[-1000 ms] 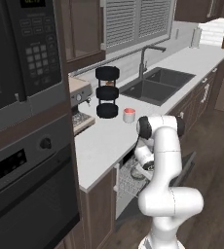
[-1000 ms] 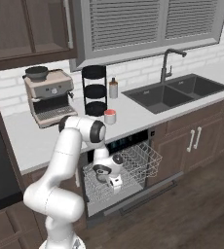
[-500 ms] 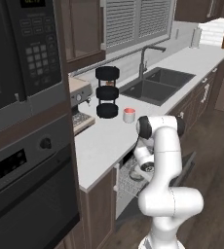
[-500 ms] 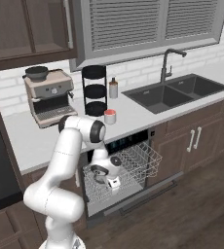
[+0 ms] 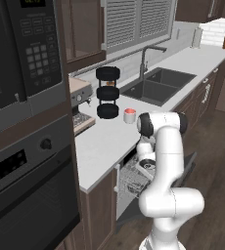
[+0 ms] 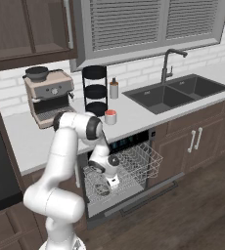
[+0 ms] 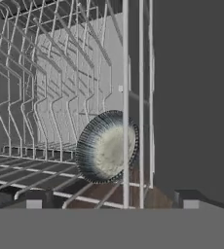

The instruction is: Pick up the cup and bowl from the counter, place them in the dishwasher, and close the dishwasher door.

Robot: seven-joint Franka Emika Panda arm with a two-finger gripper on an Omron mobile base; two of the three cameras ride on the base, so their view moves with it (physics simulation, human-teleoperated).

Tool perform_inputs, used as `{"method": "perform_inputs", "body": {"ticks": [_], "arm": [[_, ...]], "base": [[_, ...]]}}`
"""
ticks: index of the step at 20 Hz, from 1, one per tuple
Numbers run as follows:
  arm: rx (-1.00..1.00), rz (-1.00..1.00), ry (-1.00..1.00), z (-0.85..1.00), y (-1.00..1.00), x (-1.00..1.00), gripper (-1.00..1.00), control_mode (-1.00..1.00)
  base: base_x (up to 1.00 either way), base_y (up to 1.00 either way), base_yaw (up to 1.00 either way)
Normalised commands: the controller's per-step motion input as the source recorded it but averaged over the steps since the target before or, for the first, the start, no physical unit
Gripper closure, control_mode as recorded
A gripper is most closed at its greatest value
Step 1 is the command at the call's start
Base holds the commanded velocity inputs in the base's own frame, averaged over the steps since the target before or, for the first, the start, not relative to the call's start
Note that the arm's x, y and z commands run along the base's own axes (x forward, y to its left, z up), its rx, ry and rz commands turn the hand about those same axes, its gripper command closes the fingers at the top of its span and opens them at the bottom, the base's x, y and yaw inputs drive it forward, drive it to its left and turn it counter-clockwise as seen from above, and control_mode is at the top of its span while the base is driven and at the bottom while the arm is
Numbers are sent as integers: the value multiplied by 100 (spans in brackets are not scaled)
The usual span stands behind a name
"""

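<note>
Standing wide and empty, end effector (image 7: 109, 199) amid rack wires (image 7: 125, 97), bowl (image 7: 107, 146) just ahead.

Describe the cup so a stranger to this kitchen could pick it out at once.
Find the sunken dark sink in the pale counter, then look toward the black three-tier round rack beside it. The cup stands just in front of that rack: a short whitish cylinder, the one small thing there with a salmon-red top.

Arm bent fwd & down from shoulder, wrist low; gripper (image 6: 108, 185) pts down, fingers (image 7: 33, 199) spread wide, nothing between.
</note>
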Motion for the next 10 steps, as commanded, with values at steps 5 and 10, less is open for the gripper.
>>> {"method": "perform_inputs", "body": {"ticks": [5,10], "arm": [[2,0,-11,100,-11,-7,-100,-100],[9,0,-5,100,-15,-19,-100,-100]], "base": [[0,0,0],[0,0,0]]}}
